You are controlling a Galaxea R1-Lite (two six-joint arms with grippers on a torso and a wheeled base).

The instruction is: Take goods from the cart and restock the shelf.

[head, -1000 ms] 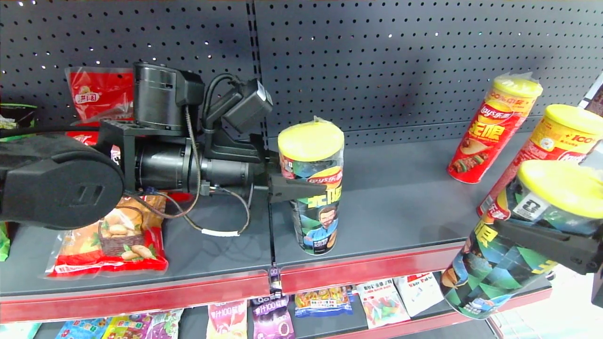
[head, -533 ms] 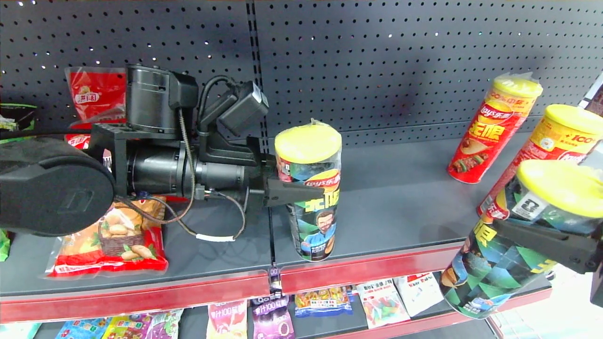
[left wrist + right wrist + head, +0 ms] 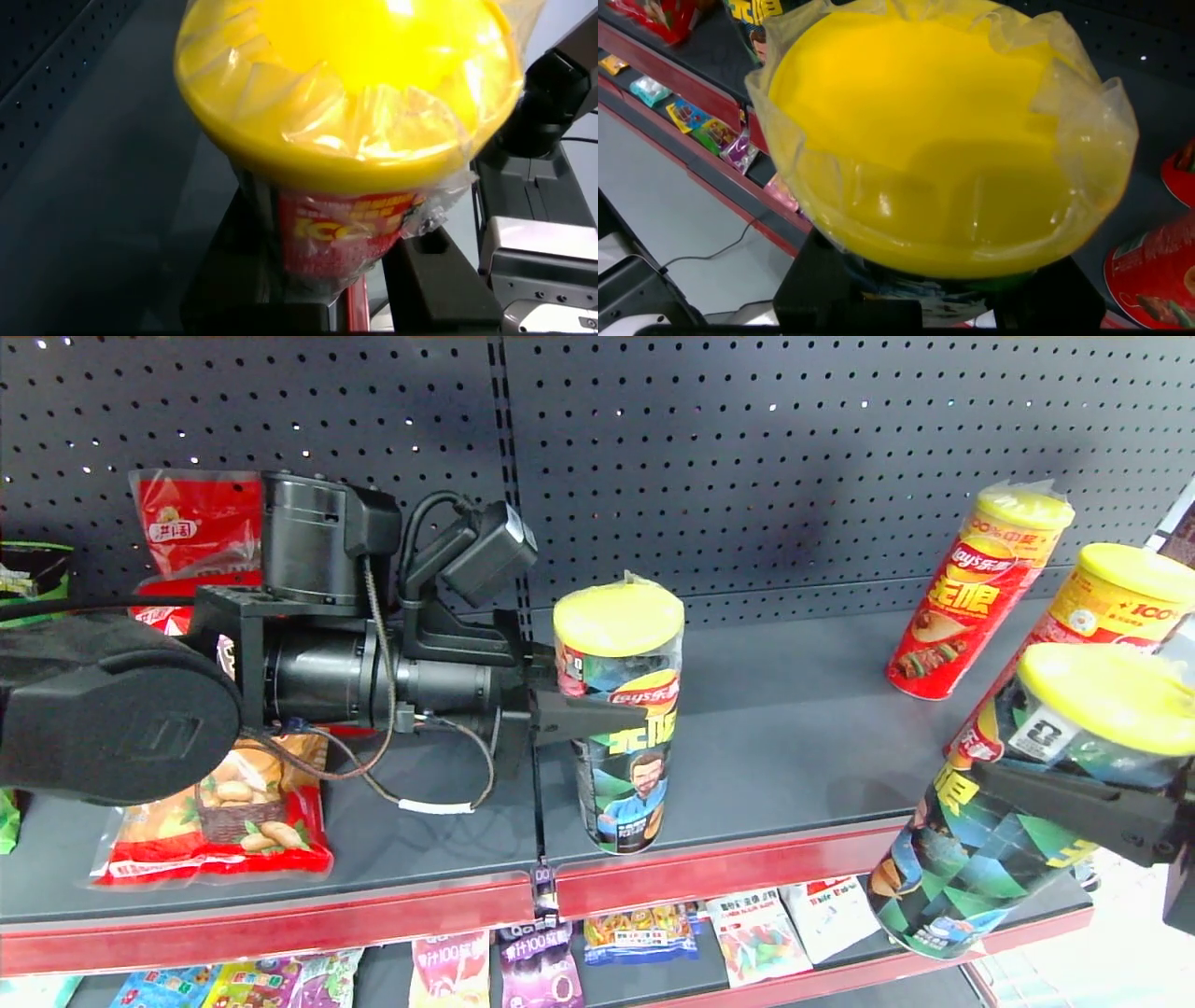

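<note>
Left gripper (image 3: 624, 707), held level, clamps the upright can (image 3: 630, 789) (on shelf (image 3: 794, 728)); right gripper (image 3: 1069, 786) clamps tilted can (image 3: 952, 868).

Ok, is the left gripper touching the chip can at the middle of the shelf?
Touching. In the head view the left gripper has its near finger lying flat against the upper side of the chip can, with no gap between them.

A dark grey perforated metal back panel (image 3: 794, 448) stands behind as the wall, and small points of light shine through some of its holes. A slotted vertical upright (image 3: 499, 429) splits it into two bays. Before it lies a dark grey metal shelf board (image 3: 794, 737) with a red front strip (image 3: 728, 870). At the lower right, a pale, brightly lit floor (image 3: 1055, 980) shows.
</note>
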